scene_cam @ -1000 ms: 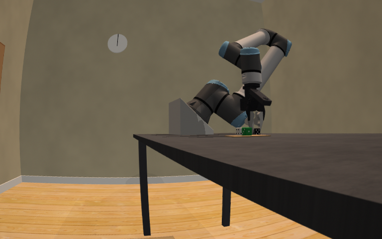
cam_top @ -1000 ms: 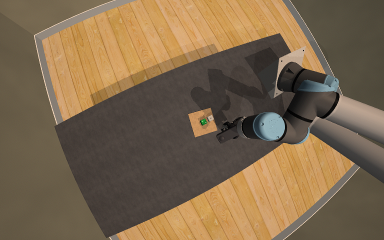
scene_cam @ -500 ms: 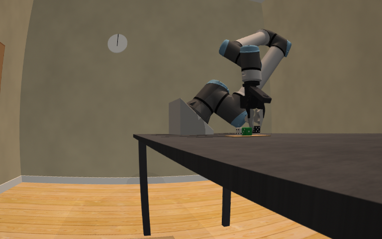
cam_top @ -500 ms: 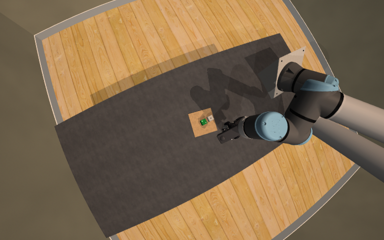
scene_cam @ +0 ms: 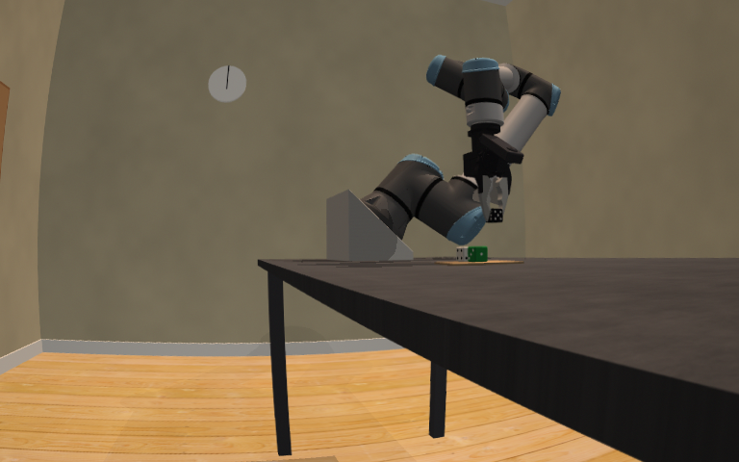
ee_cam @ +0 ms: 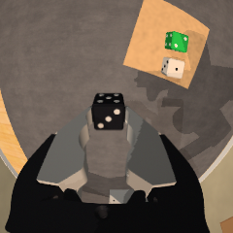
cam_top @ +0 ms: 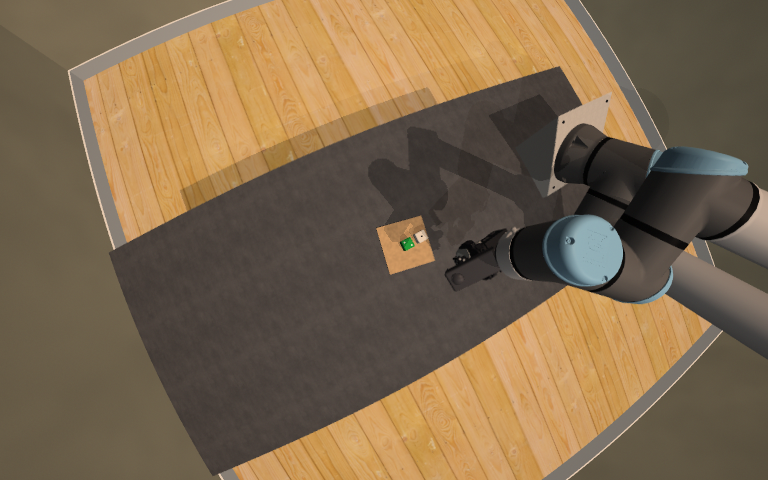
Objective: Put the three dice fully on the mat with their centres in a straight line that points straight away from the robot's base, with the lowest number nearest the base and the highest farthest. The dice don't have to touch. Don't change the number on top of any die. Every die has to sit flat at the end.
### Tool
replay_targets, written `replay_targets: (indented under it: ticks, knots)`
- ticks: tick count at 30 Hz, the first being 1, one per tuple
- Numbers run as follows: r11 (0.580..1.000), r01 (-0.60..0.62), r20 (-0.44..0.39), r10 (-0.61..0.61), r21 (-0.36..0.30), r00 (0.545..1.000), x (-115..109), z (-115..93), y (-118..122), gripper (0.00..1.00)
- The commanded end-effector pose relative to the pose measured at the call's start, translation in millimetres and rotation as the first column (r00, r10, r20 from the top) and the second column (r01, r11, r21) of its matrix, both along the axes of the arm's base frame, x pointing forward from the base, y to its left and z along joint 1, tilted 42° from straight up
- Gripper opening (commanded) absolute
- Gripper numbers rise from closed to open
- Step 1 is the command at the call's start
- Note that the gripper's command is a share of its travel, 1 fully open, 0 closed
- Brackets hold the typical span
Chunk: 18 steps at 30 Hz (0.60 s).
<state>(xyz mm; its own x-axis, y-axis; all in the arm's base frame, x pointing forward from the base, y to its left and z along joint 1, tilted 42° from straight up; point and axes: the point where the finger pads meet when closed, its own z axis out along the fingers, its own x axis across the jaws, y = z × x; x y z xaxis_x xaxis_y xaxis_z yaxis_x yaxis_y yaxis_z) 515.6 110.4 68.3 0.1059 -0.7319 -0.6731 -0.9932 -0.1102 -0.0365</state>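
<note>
My gripper (ee_cam: 109, 107) is shut on a black die (ee_cam: 109, 111) with white pips and holds it well above the table, as the side view shows (scene_cam: 495, 215). In the top view the gripper (cam_top: 470, 263) hangs over the dark table just right of the tan mat (cam_top: 400, 247). A green die (cam_top: 406, 243) and a white die (cam_top: 420, 236) sit flat on the mat, side by side. In the wrist view the green die (ee_cam: 176, 41) and the white die (ee_cam: 173, 67) lie on the mat (ee_cam: 163, 42) at the upper right.
The robot's grey wedge base (scene_cam: 359, 228) stands at the table's far end, behind the mat. The arm's elbow (cam_top: 589, 254) overhangs the table's right side. The table edge (scene_cam: 490, 348) runs along the near side.
</note>
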Motion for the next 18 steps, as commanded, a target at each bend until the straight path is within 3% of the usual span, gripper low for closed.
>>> replay_targets:
  ticks: [1,11,18]
  knots:
    - [1.000,-0.001,0.000,0.001,0.001,1.000,0,9,-9,0.10]
    - [1.000,-0.001,-0.001,0.001,0.001,1.000,1,10,-9,0.10]
    - [1.000,0.008,-0.009,-0.008,0.000,1.000,30,1,-24,0.10]
